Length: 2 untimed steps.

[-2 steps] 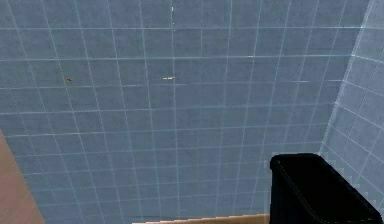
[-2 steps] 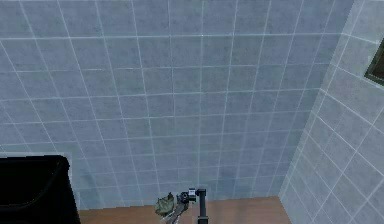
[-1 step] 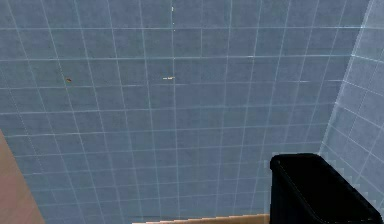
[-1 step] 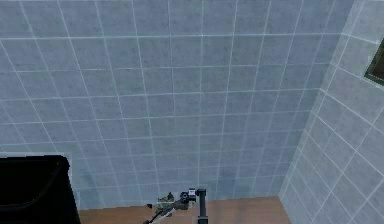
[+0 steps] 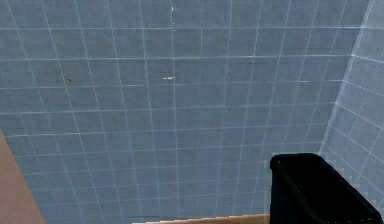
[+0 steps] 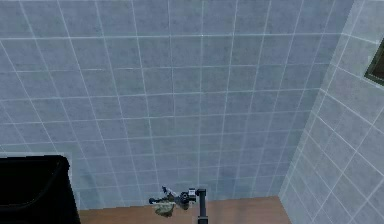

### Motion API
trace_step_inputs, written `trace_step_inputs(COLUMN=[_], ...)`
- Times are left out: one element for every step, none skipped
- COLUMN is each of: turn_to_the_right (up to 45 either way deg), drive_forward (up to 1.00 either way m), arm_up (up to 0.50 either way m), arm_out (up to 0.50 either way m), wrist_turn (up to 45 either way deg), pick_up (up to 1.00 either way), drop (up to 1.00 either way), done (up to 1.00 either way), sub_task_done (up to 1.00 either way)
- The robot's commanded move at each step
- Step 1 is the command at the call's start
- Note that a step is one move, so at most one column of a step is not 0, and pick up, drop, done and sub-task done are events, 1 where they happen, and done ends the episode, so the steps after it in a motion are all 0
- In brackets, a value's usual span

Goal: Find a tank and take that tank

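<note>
In the arm side view the dark arm point(image 6: 203, 207) rises from the bottom edge just right of the middle. To its left is my gripper point(image 6: 166, 199), low in front of the blue tiled wall. A small grey-green blob point(image 6: 160, 210) sits at the gripper's far end, right where the wall meets the brown floor. Its shape is too small to name. I cannot tell whether the gripper holds it or whether it lies on the floor behind.
A black bin point(image 5: 318, 190) stands at the forward view's lower right and shows again as the black bin point(image 6: 38, 190) at the arm side view's lower left. Blue tiled walls point(image 5: 180, 90) meet in a corner close ahead. A framed picture point(image 6: 375, 60) hangs on the side wall. Brown floor strip point(image 6: 250, 212).
</note>
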Motion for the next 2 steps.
trace_step_inputs(turn_to_the_right=[0.0, 0.0], drive_forward=[0.00, 0.00], arm_up=[-0.30, 0.00], arm_out=[0.00, 0.00], wrist_turn=[0.0, 0.0], pick_up=[0.00, 1.00], drop=[0.00, 0.00], done=[0.00, 0.00], sub_task_done=[0.00, 0.00])
